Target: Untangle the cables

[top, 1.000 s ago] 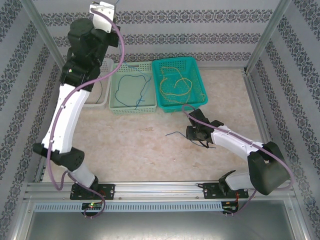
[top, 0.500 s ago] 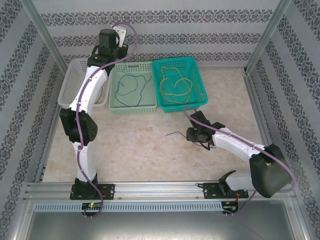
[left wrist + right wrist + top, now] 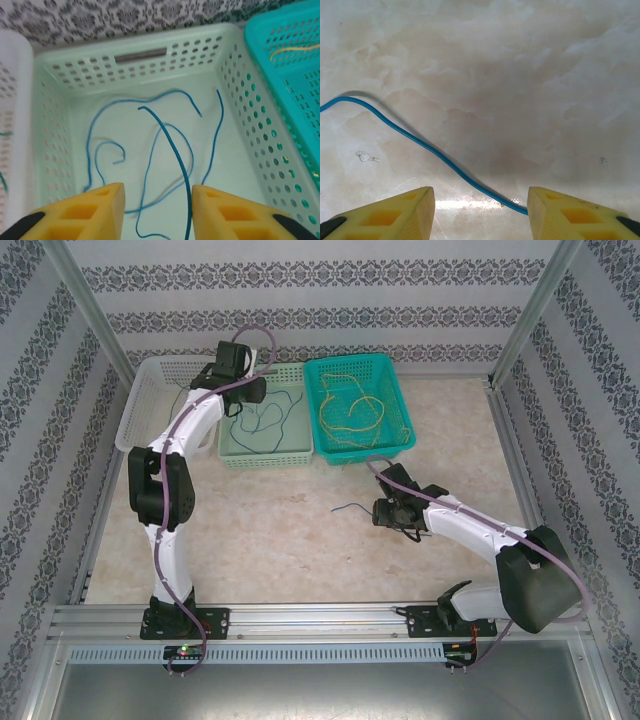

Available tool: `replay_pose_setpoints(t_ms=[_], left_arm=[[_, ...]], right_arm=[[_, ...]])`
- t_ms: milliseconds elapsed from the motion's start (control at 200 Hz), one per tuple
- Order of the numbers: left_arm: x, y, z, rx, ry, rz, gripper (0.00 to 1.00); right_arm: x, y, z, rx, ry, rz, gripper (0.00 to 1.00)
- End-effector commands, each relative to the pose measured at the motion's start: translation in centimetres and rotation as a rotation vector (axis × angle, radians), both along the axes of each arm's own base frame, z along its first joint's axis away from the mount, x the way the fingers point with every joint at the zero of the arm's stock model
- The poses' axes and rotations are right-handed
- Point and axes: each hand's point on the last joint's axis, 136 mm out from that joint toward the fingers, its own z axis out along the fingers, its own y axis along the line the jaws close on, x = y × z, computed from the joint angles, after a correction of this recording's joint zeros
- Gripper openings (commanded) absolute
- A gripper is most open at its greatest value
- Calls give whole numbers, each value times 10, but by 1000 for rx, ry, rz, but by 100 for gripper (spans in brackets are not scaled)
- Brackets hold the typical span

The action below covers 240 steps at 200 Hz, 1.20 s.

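Thin blue cable (image 3: 262,420) loops inside the pale green basket (image 3: 225,455). My left gripper (image 3: 250,395) hangs over it, open. In the left wrist view one blue strand (image 3: 172,145) looks thicker than the rest. It runs between the yellow fingers (image 3: 85,212), close along the right one; the left gripper (image 3: 154,215) grips nothing. A yellow cable (image 3: 350,410) lies in the teal basket (image 3: 395,445). A short blue cable (image 3: 350,507) lies on the table just left of my open right gripper (image 3: 385,510). In the right wrist view this blue cable (image 3: 420,145) crosses between the fingers of my right gripper (image 3: 480,220).
A white basket (image 3: 140,405) stands left of the pale green one, with a bit of green strand (image 3: 2,175) showing through its wall. The three baskets line the back of the marbled table (image 3: 270,540). Metal frame posts stand at the corners.
My left arm has swung down from high above the back wall to just over the pale green basket. The right arm has barely moved beside the short blue cable.
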Motion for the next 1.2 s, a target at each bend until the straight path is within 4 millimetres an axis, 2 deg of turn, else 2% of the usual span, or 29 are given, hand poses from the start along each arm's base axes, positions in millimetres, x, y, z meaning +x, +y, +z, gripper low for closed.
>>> replay_pose_setpoints(t_ms=[0,90,160,175,230,415,649,839,979,1109,1194], left_arm=[[-18,-12,-19,-27,69,-2,53],[-27,-13,-22,-2,73,17,73],[-35,-19,-20,-11,74,18,97],[-36,-20,-18,-12,69,16,100],[-42,-25,-10,2,60,11,100],[-63,-44,36,68,-66,-14,100],[-94,-38,73,-2,-182,19,100],[-126,-35,72,-60,-199,7,100],[-148,-34,59,-102,-185,-3,100],[-162,-31,50,-134,-177,7,100],[-164,-29,46,-115,-171,3,100]], right_arm=[[-2,3,-1,-4,15,10,53],[0,3,-1,-16,24,17,55],[1,4,0,-23,28,22,57],[2,4,1,-25,28,24,58],[5,5,3,-33,19,34,58],[10,6,14,-71,1,78,61],[3,13,2,-126,80,149,65],[9,18,-1,-163,101,194,67],[12,24,-3,-163,124,240,66],[8,31,-14,-179,179,291,65],[4,33,-23,-199,212,317,63]])
